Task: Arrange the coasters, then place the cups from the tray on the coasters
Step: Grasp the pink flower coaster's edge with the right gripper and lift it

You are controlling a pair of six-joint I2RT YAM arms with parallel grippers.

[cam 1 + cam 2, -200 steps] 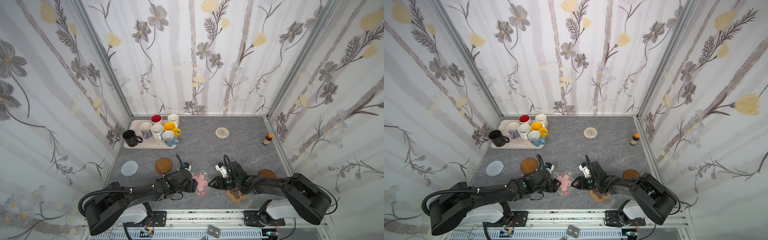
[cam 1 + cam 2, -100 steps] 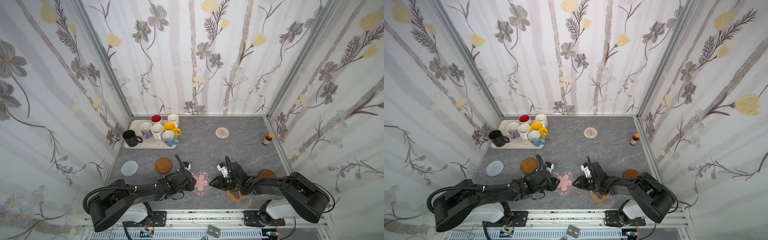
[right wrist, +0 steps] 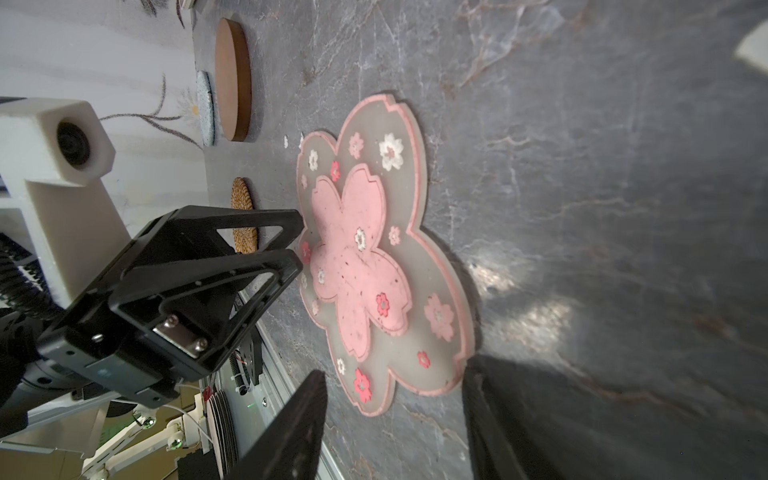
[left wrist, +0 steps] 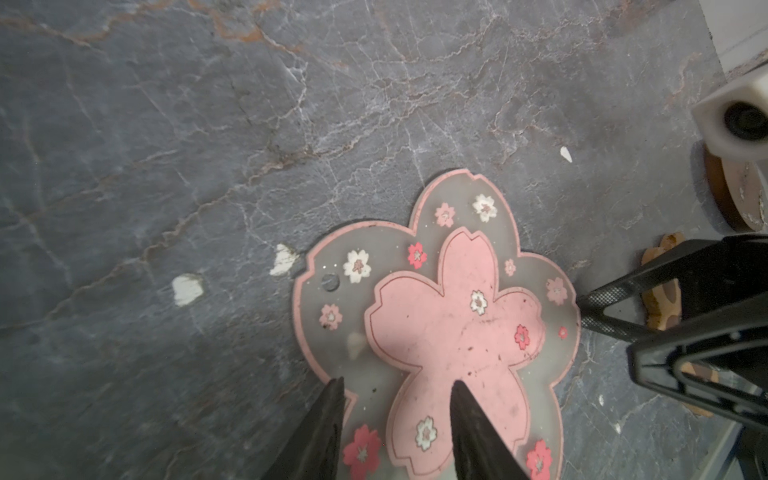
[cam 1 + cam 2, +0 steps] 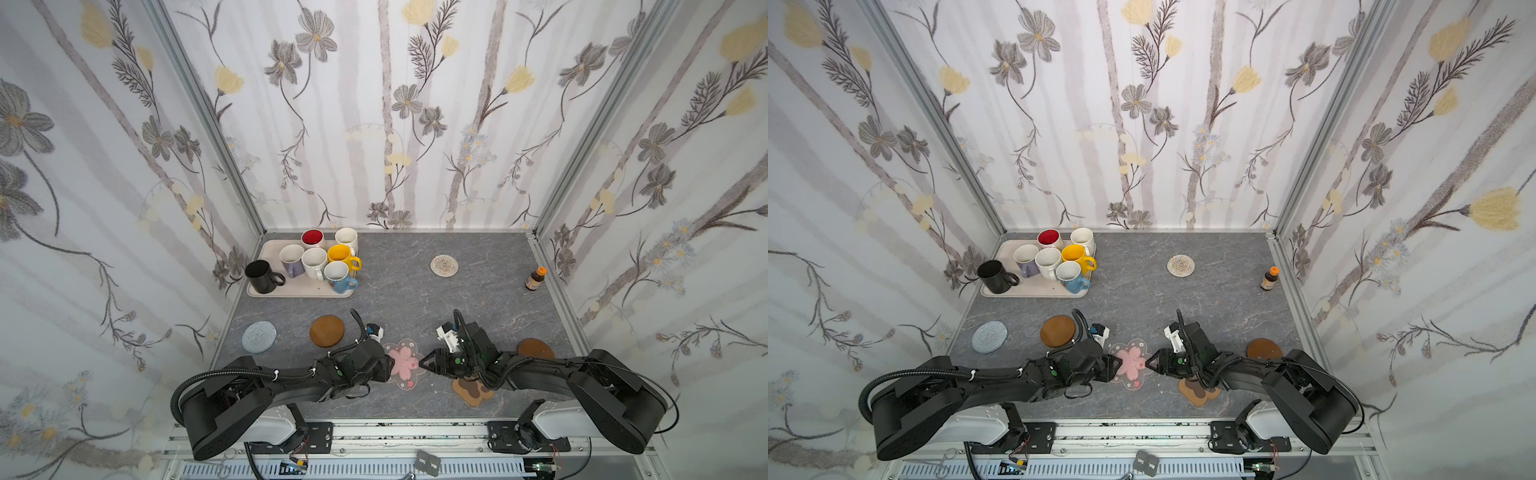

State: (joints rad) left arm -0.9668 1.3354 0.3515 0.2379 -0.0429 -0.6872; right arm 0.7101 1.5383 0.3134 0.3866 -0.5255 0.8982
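Observation:
The pink blossom coaster (image 5: pixel 405 361) (image 5: pixel 1133 361) (image 4: pixel 453 328) (image 3: pixel 353 257) lies on the table at the front middle. My left gripper (image 5: pixel 388 368) (image 4: pixel 397 382) stands over its left edge, jaws a little apart with nothing between them. At its right edge, my right gripper (image 5: pixel 422 362) (image 3: pixel 392 376) is open, one petal just ahead of the gap. Other coasters lie around: brown paw (image 5: pixel 473 390), two wooden discs (image 5: pixel 327 330) (image 5: pixel 536 348), grey woven (image 5: pixel 259 336), white woven (image 5: pixel 444 264), tan rattan (image 3: pixel 243 220). Several cups, among them black (image 5: pixel 262 276) and yellow (image 5: pixel 343 255), stand on the tray (image 5: pixel 291 289).
A small brown bottle (image 5: pixel 534 279) with an orange cap stands by the right wall. Flowered walls close in three sides. The metal rail (image 5: pixel 374 432) runs along the front edge, just behind both arms.
The left gripper's jaws have narrowed over the coaster's edge. Both arms have barely shifted, and the pink coaster has shifted and turned slightly.

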